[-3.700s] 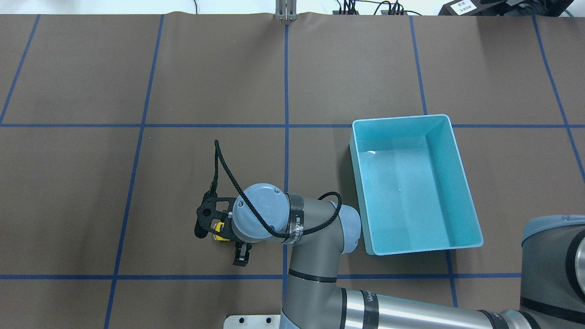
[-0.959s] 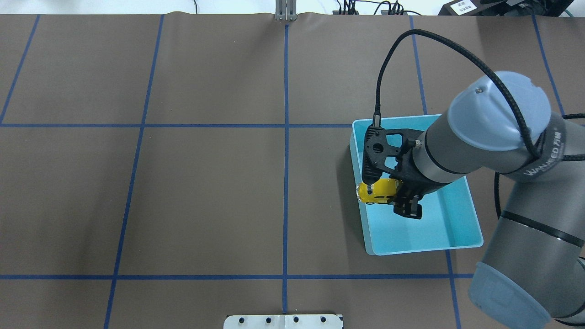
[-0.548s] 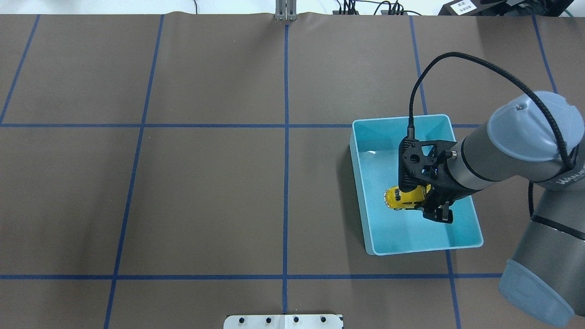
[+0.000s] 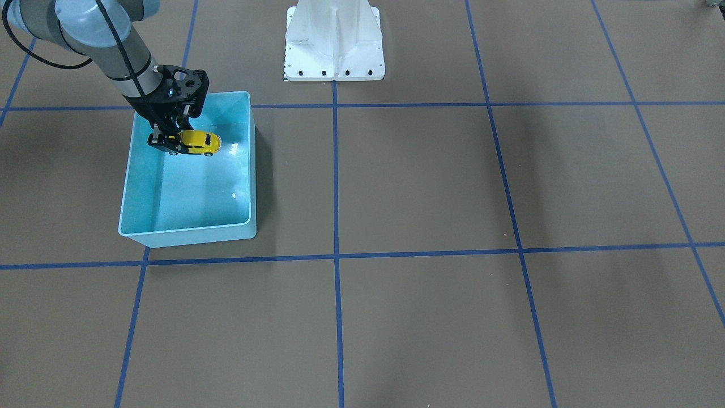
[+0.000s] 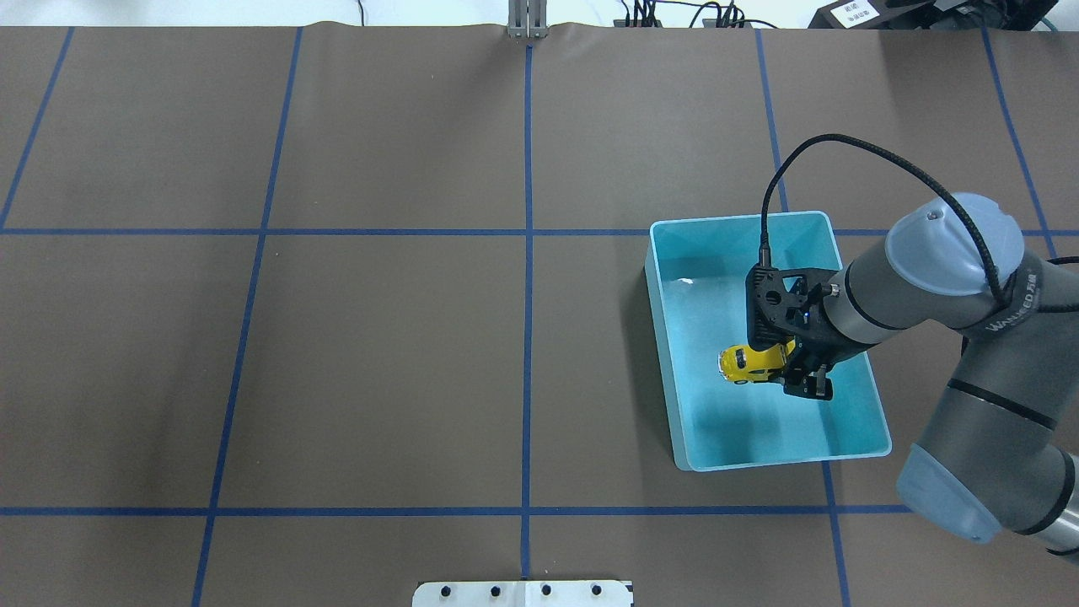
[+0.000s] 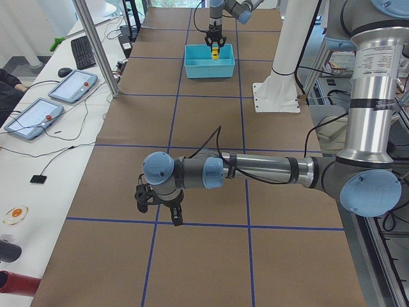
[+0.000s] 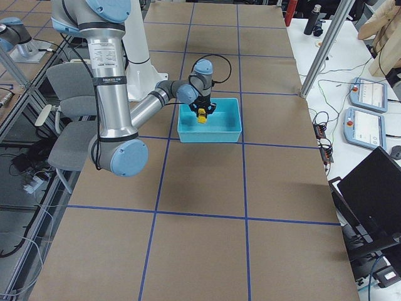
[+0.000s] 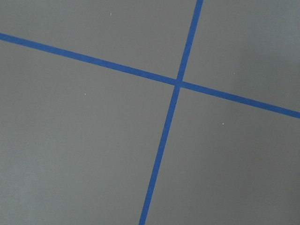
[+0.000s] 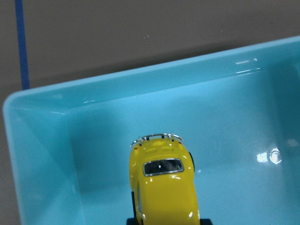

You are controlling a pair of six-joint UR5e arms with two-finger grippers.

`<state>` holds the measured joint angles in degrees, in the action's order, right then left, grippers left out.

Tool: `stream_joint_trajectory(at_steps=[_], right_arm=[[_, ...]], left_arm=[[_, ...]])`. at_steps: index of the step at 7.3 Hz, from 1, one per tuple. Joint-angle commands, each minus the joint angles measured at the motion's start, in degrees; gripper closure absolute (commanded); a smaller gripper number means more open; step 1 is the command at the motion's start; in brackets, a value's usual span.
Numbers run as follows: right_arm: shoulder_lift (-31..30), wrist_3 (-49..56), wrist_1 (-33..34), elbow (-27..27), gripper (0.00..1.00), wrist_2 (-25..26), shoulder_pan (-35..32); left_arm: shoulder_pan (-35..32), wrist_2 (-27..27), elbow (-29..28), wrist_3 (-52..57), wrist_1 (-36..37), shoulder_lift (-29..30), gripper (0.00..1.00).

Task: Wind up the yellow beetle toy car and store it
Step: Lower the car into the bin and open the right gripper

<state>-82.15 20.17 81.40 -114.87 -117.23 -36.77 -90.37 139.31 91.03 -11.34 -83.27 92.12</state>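
The yellow beetle toy car (image 5: 746, 364) is held in my right gripper (image 5: 788, 368), which is shut on its rear end. The car hangs level inside the light blue bin (image 5: 733, 217), over the middle of its floor. I cannot tell whether its wheels touch the floor. It also shows in the front view (image 4: 200, 141) and from above in the right wrist view (image 9: 161, 187), pointing toward a bin wall (image 9: 140, 84). My left gripper (image 6: 158, 208) shows only in the exterior left view, low over the table; it is open.
The bin (image 4: 187, 232) holds nothing but the car. The white robot base (image 4: 334, 42) stands at the table's edge. Blue tape lines (image 8: 178, 83) cross the brown table under the left wrist camera.
My right gripper carried the car from the table's middle to the bin's left rim, then further right and down into the bin. It stays shut on the car.
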Motion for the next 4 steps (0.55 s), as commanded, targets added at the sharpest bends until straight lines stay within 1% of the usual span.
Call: stream_joint_trajectory(at_steps=[1, 4], right_arm=[[0.32, 0.13, -2.65, 3.85, 1.00, -0.54, 0.12], [0.85, -0.30, -3.09, 5.44, 1.00, -0.37, 0.29]], left_arm=[[0.02, 0.00, -0.95, 0.00, -0.05, 0.78, 0.00], [0.02, 0.00, -1.21, -0.09, -0.05, 0.78, 0.00]])
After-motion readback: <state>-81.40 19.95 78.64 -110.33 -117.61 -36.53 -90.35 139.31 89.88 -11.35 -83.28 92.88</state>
